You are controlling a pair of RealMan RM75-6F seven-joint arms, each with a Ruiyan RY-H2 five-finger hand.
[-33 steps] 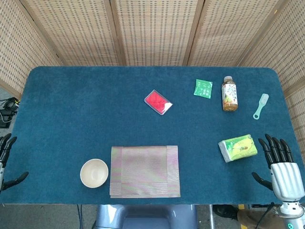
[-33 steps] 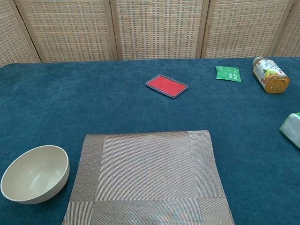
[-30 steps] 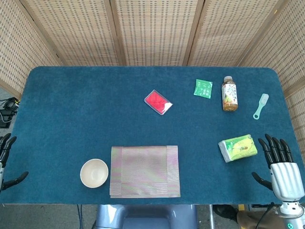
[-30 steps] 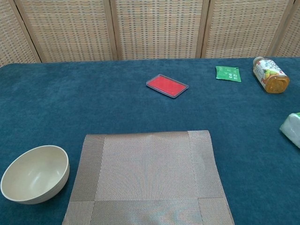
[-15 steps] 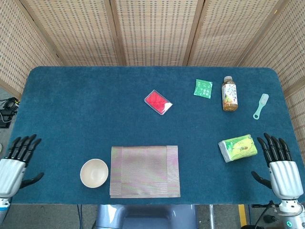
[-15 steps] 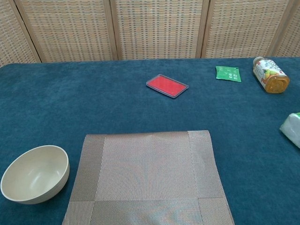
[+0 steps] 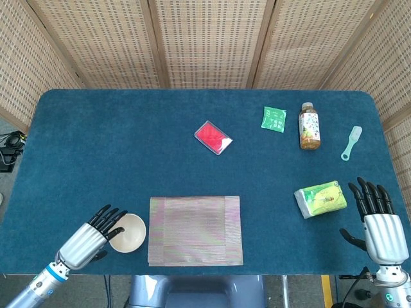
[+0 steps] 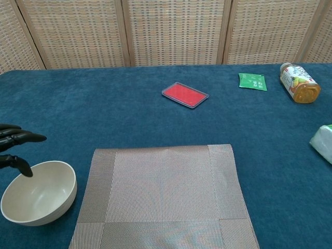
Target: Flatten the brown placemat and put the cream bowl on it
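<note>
The woven brown rectangular placemat (image 7: 195,230) lies flat at the near edge of the blue felt tabletop (image 7: 128,147), with the round cream bowl (image 7: 127,232) just beside its left side. The left hand (image 7: 90,239) hovers at the bowl's left rim, fingers (image 8: 23,137) spread and grasping nothing, possibly touching it. The right hand (image 7: 377,226) sits near the near right corner, fingers released and apart.

In chest view, left hand (image 8: 15,148) is cut by the edge; yellow-green tissue pack (image 8: 323,141) likewise; right hand isn't seen there.
</note>
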